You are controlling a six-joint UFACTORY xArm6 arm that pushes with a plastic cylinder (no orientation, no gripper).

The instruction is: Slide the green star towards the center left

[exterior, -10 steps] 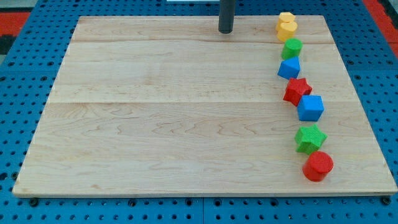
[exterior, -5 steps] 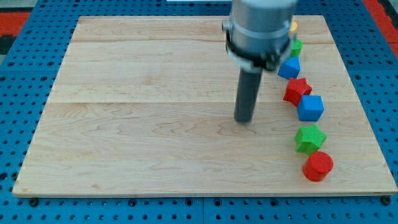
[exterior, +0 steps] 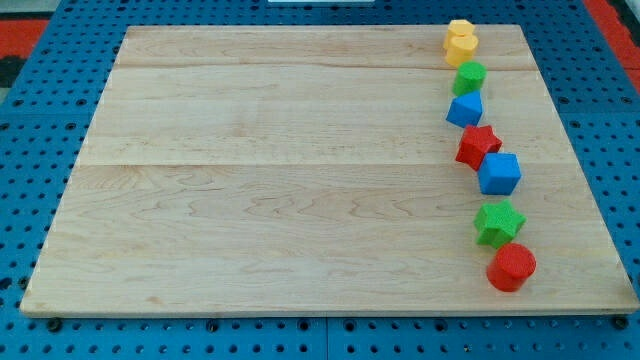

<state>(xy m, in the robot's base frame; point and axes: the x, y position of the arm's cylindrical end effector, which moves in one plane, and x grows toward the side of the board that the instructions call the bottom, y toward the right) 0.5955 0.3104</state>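
Our wooden bench (exterior: pixel 280 180) fills most of the view, pale and bare across its left and middle, resting on a blue pegboard (exterior: pixel 40 150). All the blocks sit in a loose column down the view's right side.

We count eight blocks. Two blue: a blue cube (exterior: pixel 499 173) and a smaller blue block (exterior: pixel 465 109). Two red: a red star (exterior: pixel 478 146) and a red cylinder (exterior: pixel 512 267). Two green: the green star (exterior: pixel 498 222) and a green block (exterior: pixel 469 77). Two yellow: the yellow blocks (exterior: pixel 460 43), stacked close at the view's top.

The green star lies low in the column, touching or nearly touching the red cylinder below it and just under the blue cube.

We judge the star light, rigid and quick to slide on smooth wood; its points may make it spin if pushed off-centre. Best contact looks like its right flank, pressing toward the view's left.

My tip does not show, and there is no pincer, so we cannot tell any state for one.
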